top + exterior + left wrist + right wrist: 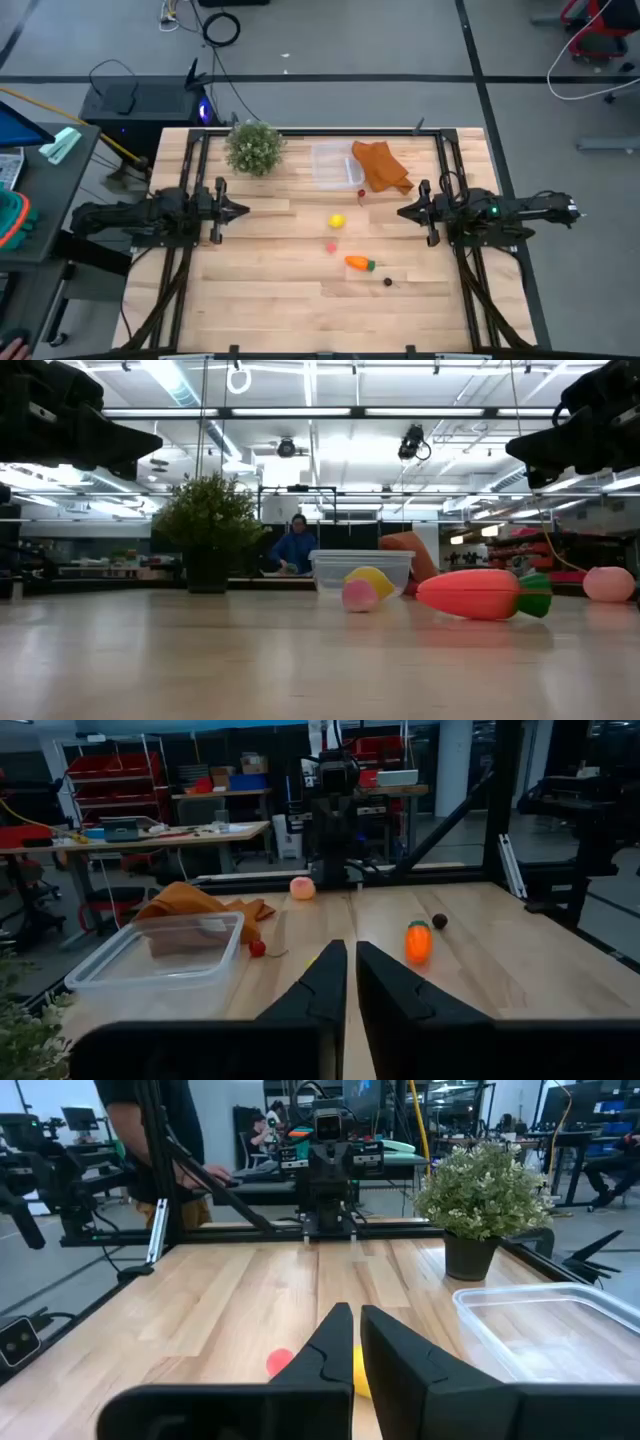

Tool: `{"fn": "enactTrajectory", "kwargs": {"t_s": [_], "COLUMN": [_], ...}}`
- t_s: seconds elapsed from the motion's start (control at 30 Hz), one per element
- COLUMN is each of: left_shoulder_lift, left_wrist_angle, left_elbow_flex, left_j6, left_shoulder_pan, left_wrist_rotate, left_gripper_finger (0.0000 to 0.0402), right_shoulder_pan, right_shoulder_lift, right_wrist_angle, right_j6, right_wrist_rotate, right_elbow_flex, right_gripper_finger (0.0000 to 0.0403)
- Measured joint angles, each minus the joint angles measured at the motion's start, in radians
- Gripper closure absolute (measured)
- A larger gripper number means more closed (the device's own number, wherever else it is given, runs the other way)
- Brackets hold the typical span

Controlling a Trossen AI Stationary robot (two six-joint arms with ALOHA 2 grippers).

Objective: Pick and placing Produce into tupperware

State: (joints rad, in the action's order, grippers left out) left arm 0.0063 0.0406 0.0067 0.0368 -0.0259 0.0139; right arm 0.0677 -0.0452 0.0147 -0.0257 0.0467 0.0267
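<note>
I am a two-armed robot at a wooden table (260, 290), seen from above, and nothing is in my grasp. My left gripper (240, 211) hangs over the left part of the table with its fingers nearly clenched, only a thin gap between them, grasping nothing. My right gripper (403, 212) hangs over the right part, fingers pressed together and empty. The two point at each other across the middle.

I take the yellow lemon (337, 221) as my landmark. It sits between my two grippers, a little nearer the right one, so I judge the right arm the likelier to go first. The clear tupperware (337, 165) lies beyond the lemon toward the far edge, empty as far as I can see, with an orange cloth (381, 166) touching its right side and a bushy green plant (254, 147) to its left. A small red fruit (361, 195) lies between the lemon and the tupperware, close to the box's near right corner. A pink fruit (331, 247) lies just on the near side of the lemon. Farther toward the near edge is the orange carrot (357, 263), its long axis running left to right with the green top pointing right. A tiny dark berry (388, 282) sits just beyond the carrot's green end.

To pick anything, either gripper would first have to open and come down.
</note>
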Motion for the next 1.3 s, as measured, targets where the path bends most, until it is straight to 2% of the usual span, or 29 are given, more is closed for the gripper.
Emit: {"fn": "enactTrajectory", "kwargs": {"t_s": [0.3, 0.67, 1.07, 1.3], "left_shoulder_lift": [0.000, 0.000, 0.000, 0.000], "left_wrist_angle": [0.000, 0.000, 0.000, 0.000], "left_elbow_flex": [0.000, 0.000, 0.000, 0.000], "left_j6": [0.000, 0.000, 0.000, 0.000], "left_shoulder_pan": [0.000, 0.000, 0.000, 0.000], "left_wrist_rotate": [0.000, 0.000, 0.000, 0.000], "left_gripper_finger": [0.0378, 0.0366, 0.0378, 0.0370], "right_shoulder_pan": [0.000, 0.000, 0.000, 0.000], "right_shoulder_lift": [0.000, 0.000, 0.000, 0.000], "right_wrist_angle": [0.000, 0.000, 0.000, 0.000], "right_j6": [0.000, 0.000, 0.000, 0.000], "right_wrist_rotate": [0.000, 0.000, 0.000, 0.000], "right_elbow_flex": [0.000, 0.000, 0.000, 0.000], "right_gripper_finger": [0.0403, 0.0403, 0.0403, 0.0403]}}
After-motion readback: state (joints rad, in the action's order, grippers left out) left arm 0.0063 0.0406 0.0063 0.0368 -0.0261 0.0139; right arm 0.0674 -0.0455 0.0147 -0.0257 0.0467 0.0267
